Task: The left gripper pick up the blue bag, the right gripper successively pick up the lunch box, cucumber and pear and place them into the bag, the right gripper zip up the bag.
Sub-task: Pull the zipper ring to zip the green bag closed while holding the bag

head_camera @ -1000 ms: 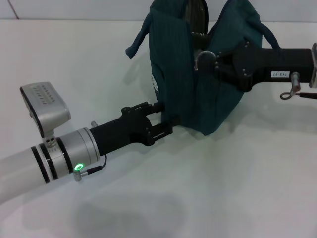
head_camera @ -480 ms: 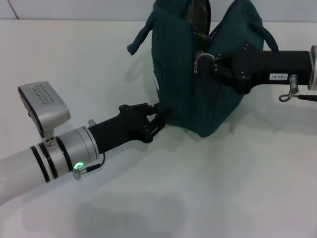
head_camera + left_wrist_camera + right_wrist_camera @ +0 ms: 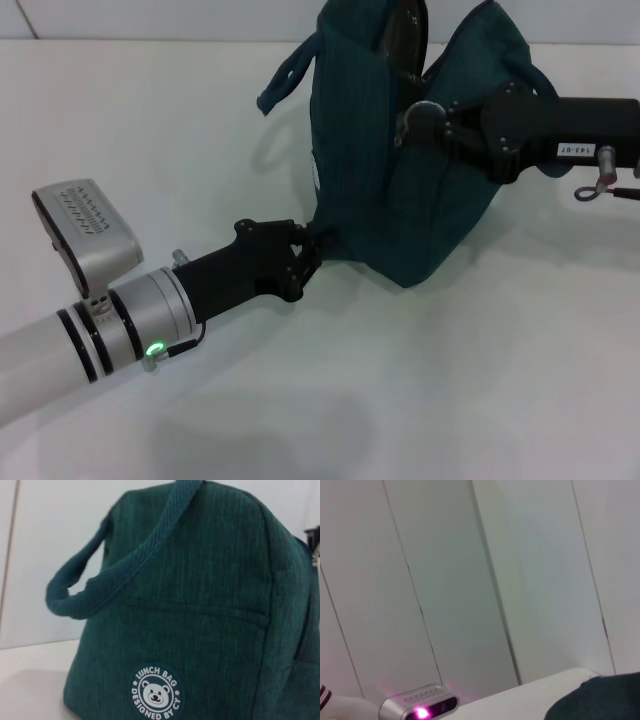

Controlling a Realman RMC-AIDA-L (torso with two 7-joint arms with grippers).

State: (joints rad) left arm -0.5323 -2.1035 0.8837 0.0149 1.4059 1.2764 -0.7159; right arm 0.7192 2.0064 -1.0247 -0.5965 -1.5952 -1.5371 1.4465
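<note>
Looking down from the head camera, I have the left gripper (image 3: 312,243) nearest me, reaching in from the lower left over the white table (image 3: 450,400). Its fingers are pinched together on the fabric at the lower left corner of the bag (image 3: 400,180), so I read it as clenched on the bag. A green light glows on the silver section of that arm, and its grey wrist camera housing sticks up beside it.

The bag stands upright near the far middle of the table, its top gaping, with something dark showing inside that I cannot identify. One cord handle (image 3: 290,75) droops off its left side.

In the left wrist view the bag (image 3: 200,610) fills the picture, a handle (image 3: 100,580) looping out to one side. A round white patch (image 3: 156,692) shows a bear's face ringed by the words "LUNCH BAG" and "DESIGNED BY CY".

Farther back, the right gripper (image 3: 425,120) comes in from the right and sits against the bag's open top, next to a metal ring. Its fingers are closed. A white label on that arm reads "143-07", seen inverted.

The right wrist view shows only pale wall panels, a corner of the bag (image 3: 600,700) and the left arm's camera housing, lit pink.
</note>
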